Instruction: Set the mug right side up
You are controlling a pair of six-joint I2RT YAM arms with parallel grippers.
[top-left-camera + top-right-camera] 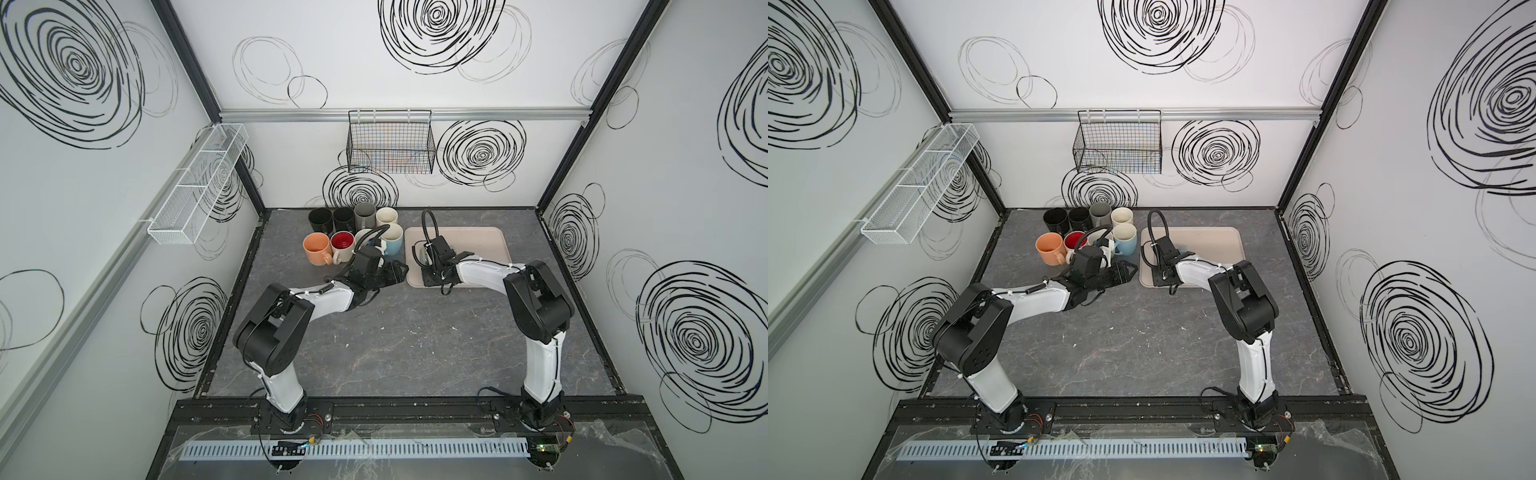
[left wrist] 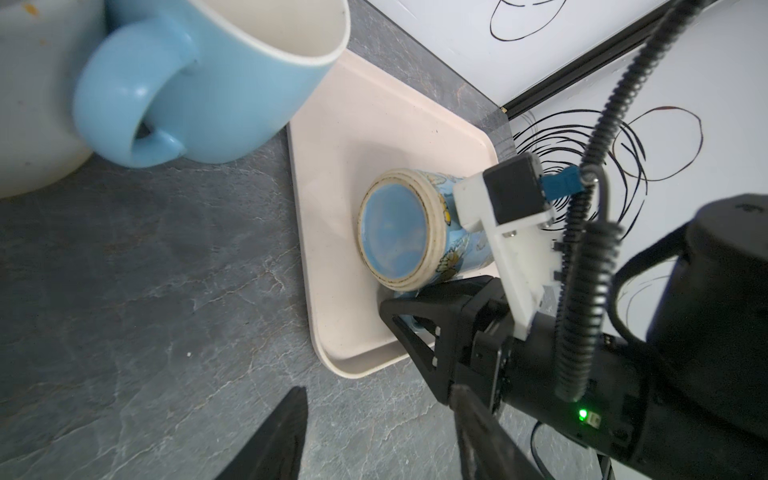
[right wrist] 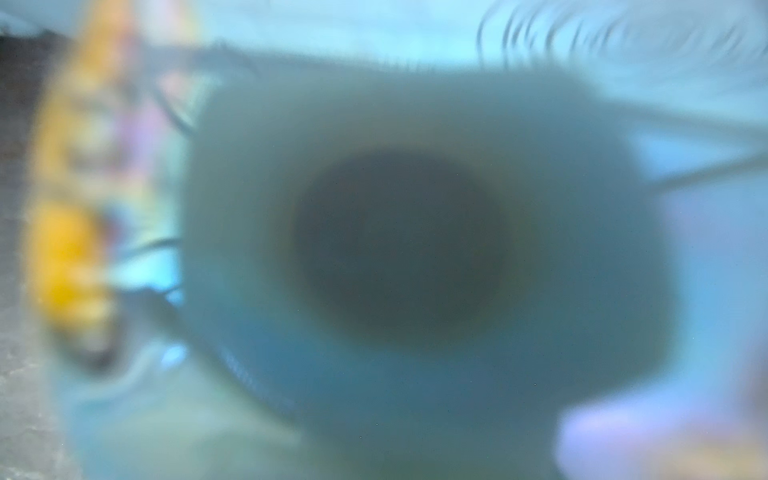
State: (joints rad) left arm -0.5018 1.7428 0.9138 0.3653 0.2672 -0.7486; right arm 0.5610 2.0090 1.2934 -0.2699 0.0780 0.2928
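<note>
Left wrist view: blue patterned mug [image 2: 395, 226] is lying on its side at tray's [image 2: 332, 166] 9 o'clock edge (top-view clock), base facing this cam.
Right gripper [image 1: 426, 262] is reaching round it w/ one finger [image 2: 449, 297] under the body by the handle. Contact is hidden, so can't tell if jaws are clamping; prob. still closing on it. Left gripper [image 2: 376, 415] is hovering part-open & empty off the tray's 8 o'clock side, likely standing clear. Upright mugs [image 1: 353, 232] are sitting at table's [image 1: 395, 340] 11 o'clock.
</note>
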